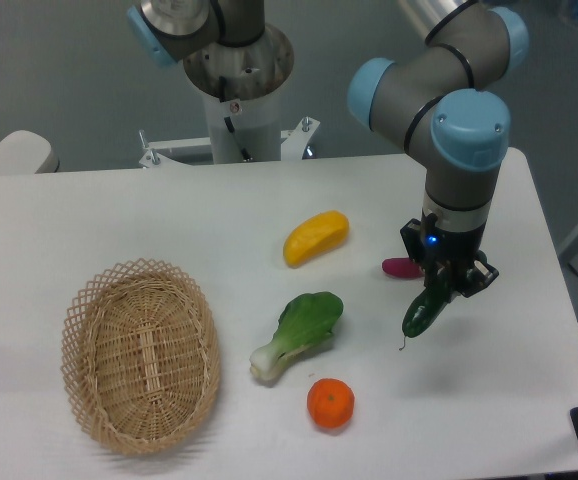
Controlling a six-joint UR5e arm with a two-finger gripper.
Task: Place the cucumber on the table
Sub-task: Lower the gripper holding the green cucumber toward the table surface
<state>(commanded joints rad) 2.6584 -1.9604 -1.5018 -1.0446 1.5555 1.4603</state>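
The dark green cucumber hangs tilted in my gripper, its stem tip pointing down to the left. The gripper is shut on the cucumber's upper end and holds it just above the white table, right of centre. A faint shadow lies on the table below and to the right of it.
A yellow fruit lies at centre. A bok choy and an orange lie left of the cucumber. A small magenta object shows just behind the gripper. A wicker basket stands at the front left. The table's right edge is near.
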